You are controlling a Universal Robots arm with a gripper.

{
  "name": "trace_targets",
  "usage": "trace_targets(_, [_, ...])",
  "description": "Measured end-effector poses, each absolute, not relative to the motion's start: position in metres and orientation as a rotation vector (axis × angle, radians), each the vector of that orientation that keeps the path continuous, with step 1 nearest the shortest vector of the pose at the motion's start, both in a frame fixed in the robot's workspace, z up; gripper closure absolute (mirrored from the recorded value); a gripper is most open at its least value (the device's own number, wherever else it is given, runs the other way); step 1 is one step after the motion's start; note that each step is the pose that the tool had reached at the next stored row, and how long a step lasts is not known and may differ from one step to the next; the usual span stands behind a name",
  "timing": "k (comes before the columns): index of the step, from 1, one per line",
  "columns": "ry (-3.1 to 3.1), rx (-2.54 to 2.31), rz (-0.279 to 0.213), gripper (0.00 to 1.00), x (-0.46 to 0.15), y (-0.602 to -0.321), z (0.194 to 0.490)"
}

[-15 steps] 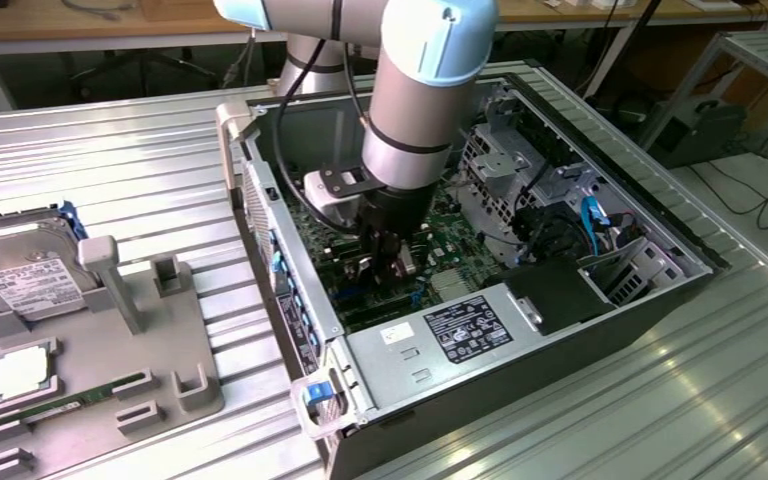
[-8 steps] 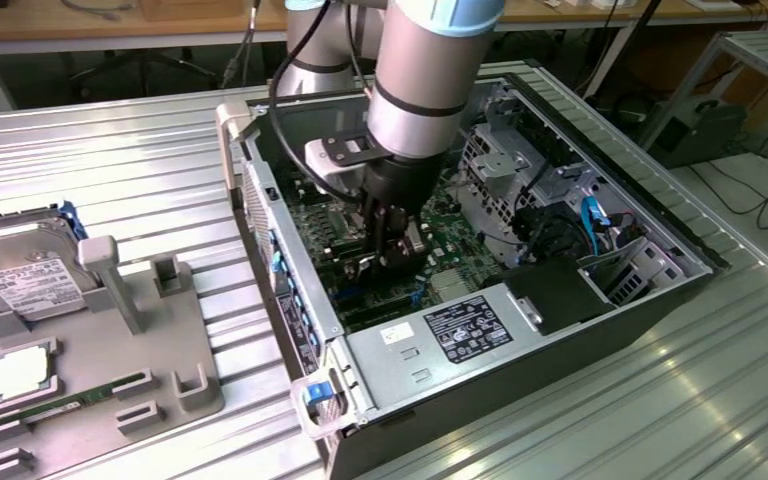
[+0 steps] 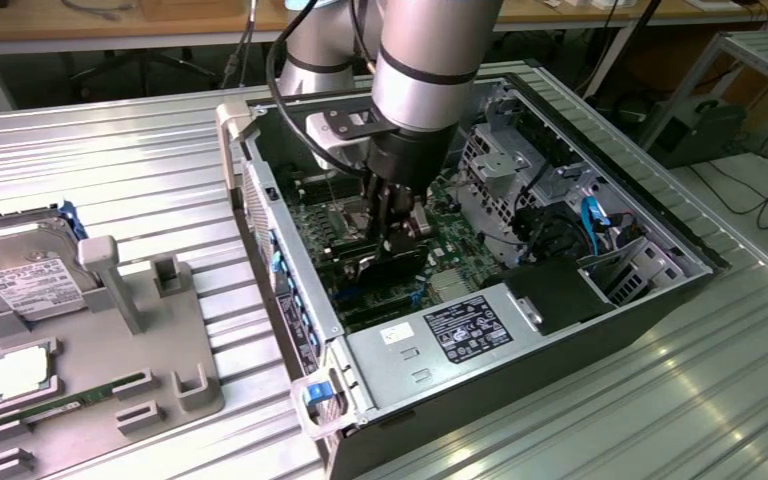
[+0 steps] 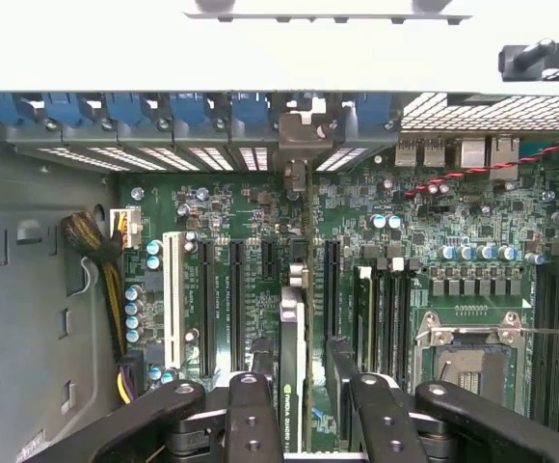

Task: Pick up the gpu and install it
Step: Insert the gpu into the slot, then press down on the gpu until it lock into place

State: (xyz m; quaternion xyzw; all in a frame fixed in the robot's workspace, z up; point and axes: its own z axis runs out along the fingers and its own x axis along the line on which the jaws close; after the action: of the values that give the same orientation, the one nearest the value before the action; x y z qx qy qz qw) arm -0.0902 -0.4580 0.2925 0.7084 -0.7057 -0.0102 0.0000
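The arm reaches down into the open computer case (image 3: 598, 215), which lies on its side on the ribbed metal desk (image 3: 117, 170). Its gripper (image 4: 294, 386) has the fingers (image 4: 252, 415) part open around the gpu (image 4: 292, 367), edge-on between them: a thin dark card standing upright over the green motherboard (image 4: 434, 222). In the wrist view the card runs between the black expansion slots (image 4: 234, 299), with its silver bracket (image 4: 299, 145) reaching the row of blue slot clips (image 4: 178, 106) at the case's rear wall; whether the card is fully seated cannot be told. In the exterior view the gripper and card sit near the middle of the board, beside the power supply (image 3: 471, 330). At the exterior view's left, a grey holder (image 3: 104, 370) on the desk carries a silver hard drive (image 3: 24, 280) and a green memory stick (image 3: 71, 402)
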Motion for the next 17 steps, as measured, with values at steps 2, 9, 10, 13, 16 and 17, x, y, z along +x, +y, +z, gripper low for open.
trace_targets(2, [-2.217,2.225,-0.032,0.66,-0.0902,-0.4580,0.2926])
trace_targets(9, [-2.217,2.225,-0.032,0.89,-0.0902,-0.4580,0.2927])
trace_targets(10, [-2.217,2.225,-0.032,0.89,-0.0902,-0.4580,0.2927])
trace_targets(13, [-2.217,2.225,-0.032,0.89,-0.0902,-0.4580,0.2927])
trace_targets(16, [-2.217,2.225,-0.032,0.89,-0.0902,-0.4580,0.2926])
trace_targets(17, [-2.217,2.225,-0.032,0.89,-0.0902,-0.4580,0.2926])
